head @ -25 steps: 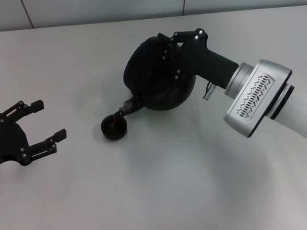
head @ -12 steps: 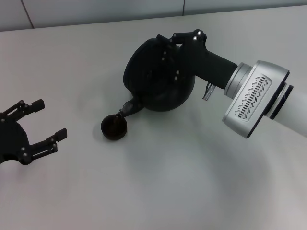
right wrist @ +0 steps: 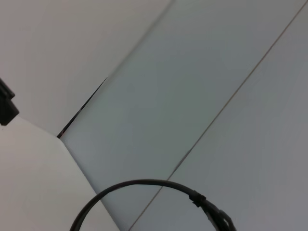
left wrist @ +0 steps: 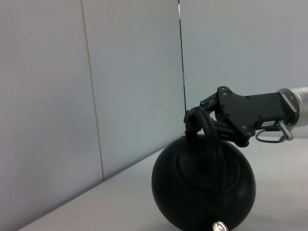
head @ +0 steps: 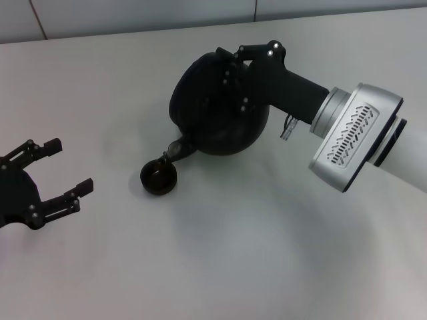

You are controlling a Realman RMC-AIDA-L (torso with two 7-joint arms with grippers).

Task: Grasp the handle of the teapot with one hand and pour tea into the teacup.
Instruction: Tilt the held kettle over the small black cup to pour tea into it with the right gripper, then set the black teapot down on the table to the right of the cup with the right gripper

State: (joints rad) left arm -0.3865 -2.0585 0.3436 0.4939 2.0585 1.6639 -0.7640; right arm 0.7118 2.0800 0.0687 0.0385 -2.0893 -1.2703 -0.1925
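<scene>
The matte-black teapot hangs tilted above the white table, its short spout pointing down just over the small dark teacup. My right gripper is shut on the arched handle at the pot's top. In the left wrist view the teapot, its ribbed handle and the right gripper clamped on it show plainly. My left gripper is open and empty, low at the left, apart from the cup. The right wrist view shows neither pot nor cup.
The white table spreads around the cup and pot. A grey panelled wall stands behind it. A black cable loops across the right wrist view.
The teapot has shifted very slightly to the left in the right gripper, with its spout still over the teacup. The left arm has not moved.
</scene>
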